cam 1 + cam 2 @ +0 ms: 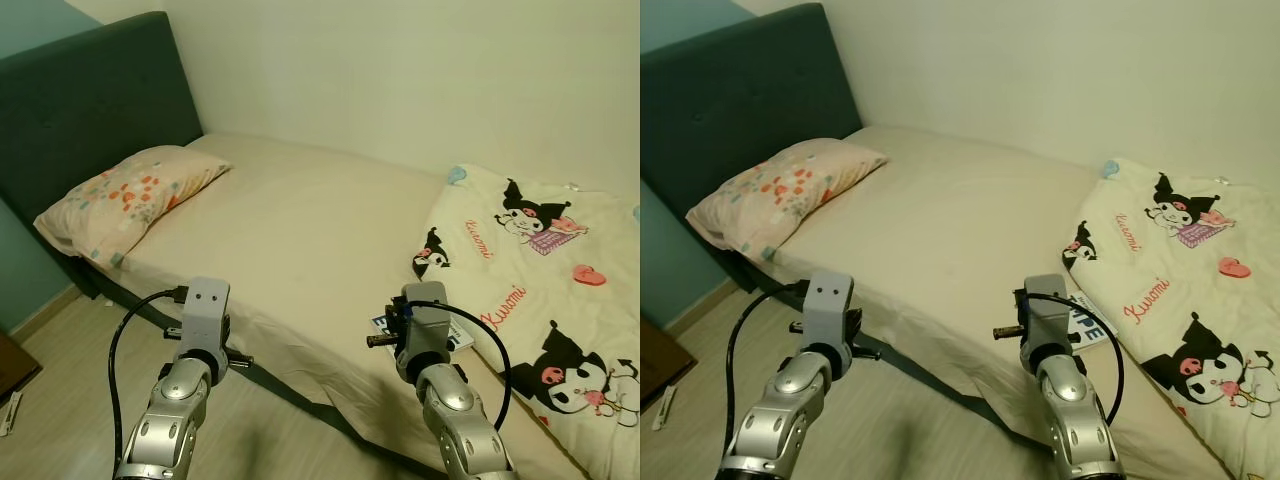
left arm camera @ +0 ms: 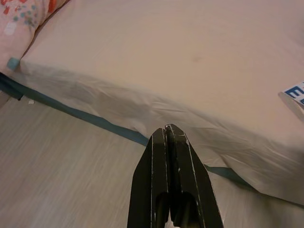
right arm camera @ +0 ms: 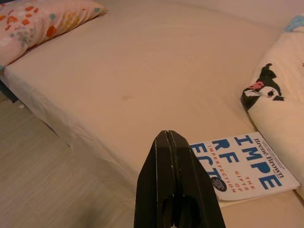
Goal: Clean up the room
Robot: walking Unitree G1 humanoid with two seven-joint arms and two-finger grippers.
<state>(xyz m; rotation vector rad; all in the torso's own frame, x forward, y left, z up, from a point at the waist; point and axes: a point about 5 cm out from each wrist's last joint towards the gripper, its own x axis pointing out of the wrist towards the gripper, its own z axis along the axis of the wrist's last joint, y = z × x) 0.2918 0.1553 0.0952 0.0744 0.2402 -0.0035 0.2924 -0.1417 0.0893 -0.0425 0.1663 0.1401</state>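
A white book (image 3: 247,164) with blue lettering lies flat on the cream bed sheet (image 1: 300,230) near the bed's front edge, beside the folded cartoon-print blanket (image 1: 545,270). My right gripper (image 3: 169,135) is shut and empty, held just short of the book over the bed's edge; its wrist (image 1: 422,330) hides most of the book in the eye views. My left gripper (image 2: 168,128) is shut and empty, pointing at the bed's side above the wooden floor. A floral pillow (image 1: 130,195) rests at the head of the bed.
A dark padded headboard (image 1: 90,95) stands at the left, with a pale wall (image 1: 420,70) behind the bed. Wooden floor (image 1: 80,400) runs along the bed's front. A dark piece of furniture (image 1: 12,362) and a small white object (image 1: 10,410) sit at the far left.
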